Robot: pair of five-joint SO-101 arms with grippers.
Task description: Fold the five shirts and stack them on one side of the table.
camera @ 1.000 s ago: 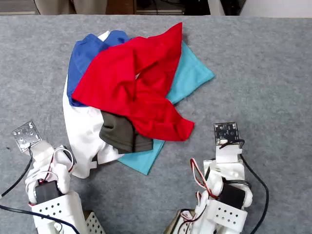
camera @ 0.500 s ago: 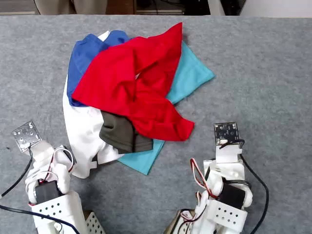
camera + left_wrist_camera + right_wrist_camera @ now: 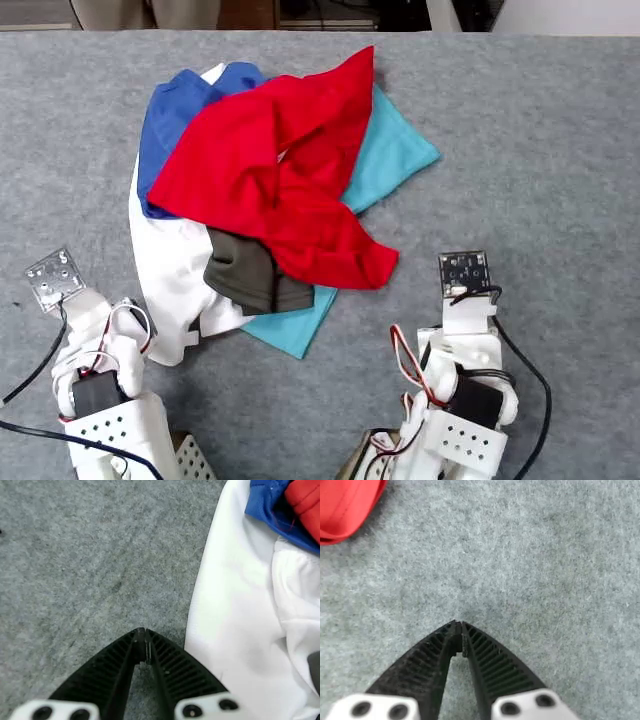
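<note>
The left gripper (image 3: 142,647) is seen pressed shut, tips together, with nothing held. It is poised over the grey table (image 3: 75,555), just beside the edge of the white shirt (image 3: 240,625). The right gripper (image 3: 458,640) is likewise closed and empty (grey table surface beneath it), near a corner of the red shirt (image 3: 345,505). The shirts are heaped unfolded at mid-table, with the red one spread on top of the blue shirt (image 3: 170,110), the teal shirt (image 3: 395,150), the dark grey shirt (image 3: 245,272) and the white one.

Five shirts (image 3: 270,190) in one heap, two robot arms (image 3: 100,370), one grey table (image 3: 540,150).
</note>
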